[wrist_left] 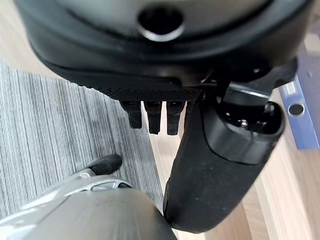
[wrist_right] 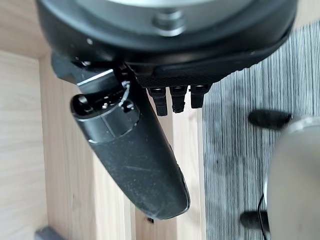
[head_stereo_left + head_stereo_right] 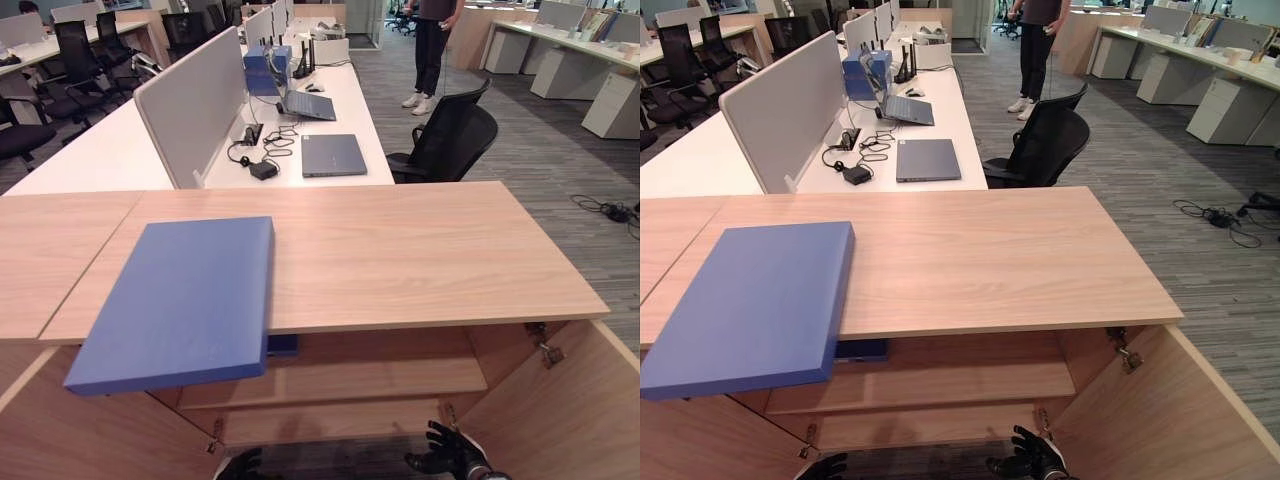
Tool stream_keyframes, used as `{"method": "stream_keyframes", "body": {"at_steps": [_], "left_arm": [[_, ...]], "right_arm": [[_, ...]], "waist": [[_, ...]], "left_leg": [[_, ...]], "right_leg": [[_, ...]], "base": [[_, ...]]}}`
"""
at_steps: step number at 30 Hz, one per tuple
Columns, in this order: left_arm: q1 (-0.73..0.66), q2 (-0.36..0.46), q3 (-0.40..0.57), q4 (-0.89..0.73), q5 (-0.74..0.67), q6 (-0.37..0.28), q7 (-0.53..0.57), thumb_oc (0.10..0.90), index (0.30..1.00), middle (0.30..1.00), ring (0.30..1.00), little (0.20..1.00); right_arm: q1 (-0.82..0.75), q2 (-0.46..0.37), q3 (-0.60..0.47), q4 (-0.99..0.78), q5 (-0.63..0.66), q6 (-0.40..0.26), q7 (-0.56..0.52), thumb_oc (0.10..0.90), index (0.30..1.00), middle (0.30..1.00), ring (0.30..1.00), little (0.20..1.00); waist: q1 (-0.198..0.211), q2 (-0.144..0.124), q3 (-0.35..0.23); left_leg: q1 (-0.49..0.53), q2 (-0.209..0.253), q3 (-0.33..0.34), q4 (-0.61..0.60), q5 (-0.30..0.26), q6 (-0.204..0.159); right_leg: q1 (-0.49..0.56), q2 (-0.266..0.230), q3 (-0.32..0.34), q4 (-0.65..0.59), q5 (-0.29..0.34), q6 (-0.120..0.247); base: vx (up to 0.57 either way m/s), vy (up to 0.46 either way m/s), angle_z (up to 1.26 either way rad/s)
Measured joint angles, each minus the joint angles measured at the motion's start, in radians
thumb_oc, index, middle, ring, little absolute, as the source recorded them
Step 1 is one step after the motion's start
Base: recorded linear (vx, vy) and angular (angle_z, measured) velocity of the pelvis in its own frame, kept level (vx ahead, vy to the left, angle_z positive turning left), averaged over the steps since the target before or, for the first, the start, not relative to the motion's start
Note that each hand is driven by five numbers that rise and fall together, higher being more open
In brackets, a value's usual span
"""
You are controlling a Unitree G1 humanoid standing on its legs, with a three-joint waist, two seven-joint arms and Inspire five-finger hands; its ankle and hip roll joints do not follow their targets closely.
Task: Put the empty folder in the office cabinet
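A flat blue folder (image 3: 180, 300) lies on the wooden cabinet top (image 3: 400, 250) at its left and overhangs the front edge. Below it both cabinet doors stand open, with an inner shelf (image 3: 380, 375) showing. A second blue folder (image 3: 283, 345) sits on that shelf under the overhang; its spine (image 1: 297, 107) appears in the left wrist view. My left hand (image 3: 240, 466) and right hand (image 3: 447, 457) hang low in front of the open cabinet, both with relaxed fingers and holding nothing. The left thumb (image 1: 220, 165) and right thumb (image 2: 135, 155) stand free over the floor.
The right cabinet door (image 3: 580, 410) swings out at lower right, the left door (image 3: 80, 430) at lower left. Behind the cabinet stand a white desk (image 3: 345, 110) with a closed laptop (image 3: 333, 155), a black office chair (image 3: 450, 140) and a person (image 3: 432, 50). Cables (image 3: 610, 210) lie on the carpet.
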Motion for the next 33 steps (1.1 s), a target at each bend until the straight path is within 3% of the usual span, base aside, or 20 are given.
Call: {"method": "stream_keyframes", "body": {"at_steps": [6,12,17,19,21,23,24,25,26,28,29,33], "left_arm": [[0.004,-0.004,-0.001,-0.001,0.0,0.0,-0.001,0.8,0.9,0.9,0.9,0.9],[0.004,-0.031,0.0,0.004,-0.012,-0.001,0.0,0.8,0.9,0.9,0.9,0.9],[-0.008,-0.047,0.0,0.011,-0.02,-0.003,-0.002,0.8,0.9,0.9,0.9,0.9],[-0.025,-0.04,0.001,0.02,-0.021,-0.006,-0.001,0.8,0.9,0.9,0.9,0.9],[-0.048,-0.025,-0.001,0.037,-0.018,-0.011,0.0,0.8,0.9,0.9,0.9,0.9],[-0.05,-0.023,-0.005,0.045,-0.008,-0.009,-0.009,0.8,0.9,0.9,0.9,0.9],[-0.048,-0.03,-0.007,0.047,-0.007,-0.007,-0.012,0.8,0.9,0.9,0.9,0.9],[-0.061,-0.033,-0.019,0.046,-0.004,-0.004,-0.017,0.8,0.9,0.9,0.9,0.9],[-0.063,-0.033,-0.022,0.049,0.001,-0.003,-0.02,0.8,0.9,0.9,0.9,0.9],[-0.043,0.014,-0.021,0.056,0.021,0.014,-0.02,0.8,0.9,0.9,0.9,0.9],[-0.039,0.037,-0.031,0.064,0.023,0.02,-0.021,0.8,0.9,0.9,0.9,0.9],[-0.024,0.034,-0.042,0.061,0.023,0.018,-0.025,0.8,0.9,0.9,0.9,0.9]], "right_arm": [[0.004,-0.013,0.001,0.001,0.0,0.0,0.001,0.8,0.9,0.9,0.9,0.9],[0.011,-0.025,0.003,0.009,0.0,0.0,0.004,0.8,0.9,0.9,0.9,0.9],[0.005,-0.065,0.005,0.022,-0.001,0.0,0.003,0.8,0.9,0.9,0.9,0.9],[0.004,-0.079,0.004,0.028,-0.001,0.0,-0.002,0.8,0.9,0.9,0.9,0.9],[0.004,-0.079,0.002,0.051,0.0,0.0,-0.003,0.8,0.9,0.9,0.9,0.9],[0.002,-0.092,0.001,0.048,0.0,-0.001,-0.003,0.8,0.9,0.9,0.9,0.9],[0.005,-0.1,-0.001,0.05,0.0,-0.001,-0.004,0.8,0.9,0.9,0.9,0.9],[0.007,-0.092,-0.03,0.061,0.0,0.0,-0.001,0.8,0.9,0.9,0.9,0.9],[0.007,-0.08,-0.048,0.071,0.001,0.0,0.001,0.8,0.9,0.9,0.9,0.9],[0.015,0.011,-0.073,0.092,0.022,0.008,0.005,0.8,0.9,0.9,0.9,0.9],[0.024,0.045,-0.084,0.094,0.024,0.004,0.006,0.8,0.9,0.9,0.9,0.9],[0.018,0.095,-0.116,0.099,0.075,0.005,0.005,0.8,0.9,0.9,0.9,0.9]], "waist": [[0.0,0.016,-0.002],[0.001,0.072,0.003],[-0.003,0.09,0.017],[-0.007,0.062,0.032],[-0.016,-0.005,0.04],[-0.056,-0.013,0.039],[-0.071,-0.001,0.039],[-0.087,0.002,0.037],[-0.089,0.009,0.033],[-0.086,-0.067,0.024],[-0.084,-0.084,0.017],[-0.081,-0.071,0.019]], "left_leg": [[0.011,0.027,-0.002,0.0,0.004,-0.015],[-0.017,0.051,-0.021,0.0,0.008,-0.033],[-0.047,0.049,0.016,0.001,0.073,-0.061],[-0.07,0.033,0.025,0.101,0.035,-0.06],[-0.075,0.016,0.017,0.31,-0.075,-0.082],[-0.045,0.036,0.002,0.368,-0.105,-0.078],[-0.018,0.035,-0.018,0.322,-0.124,-0.081],[-0.004,0.027,-0.006,0.271,-0.181,-0.051],[0.016,0.013,0.001,0.223,-0.197,-0.02],[0.094,-0.071,0.023,0.063,-0.125,0.018],[0.102,-0.087,0.03,0.055,-0.125,0.024],[0.131,-0.123,0.047,0.002,-0.111,0.048]], "right_leg": [[0.013,0.026,-0.003,0.0,-0.009,-0.016],[0.004,0.051,-0.013,0.002,-0.006,-0.028],[-0.029,0.038,-0.045,0.0,0.01,-0.068],[-0.016,-0.004,-0.062,0.0,0.024,-0.085],[0.009,-0.079,-0.069,0.0,0.026,-0.066],[0.024,-0.098,-0.08,0.001,0.018,-0.03],[0.024,-0.089,-0.082,0.008,0.024,-0.007],[0.014,-0.098,-0.085,0.01,0.033,0.004],[0.011,-0.096,-0.089,0.012,0.041,0.012],[-0.007,-0.164,-0.074,0.026,0.046,0.045],[-0.014,-0.168,-0.071,0.043,0.063,0.044],[-0.045,-0.201,-0.056,0.103,0.071,0.074]], "base": [[-0.07,-0.094,0.01],[-0.14,-0.066,0.05],[-0.19,-0.008,0.09],[-0.14,0.028,0.02],[-0.09,0.071,0.1],[-0.07,0.17,0.29],[-0.07,0.251,0.32],[-0.04,0.193,0.35],[-0.02,0.133,0.13],[-0.04,0.253,-0.13],[-0.07,0.394,-0.24],[-0.08,0.286,-0.13]]}}
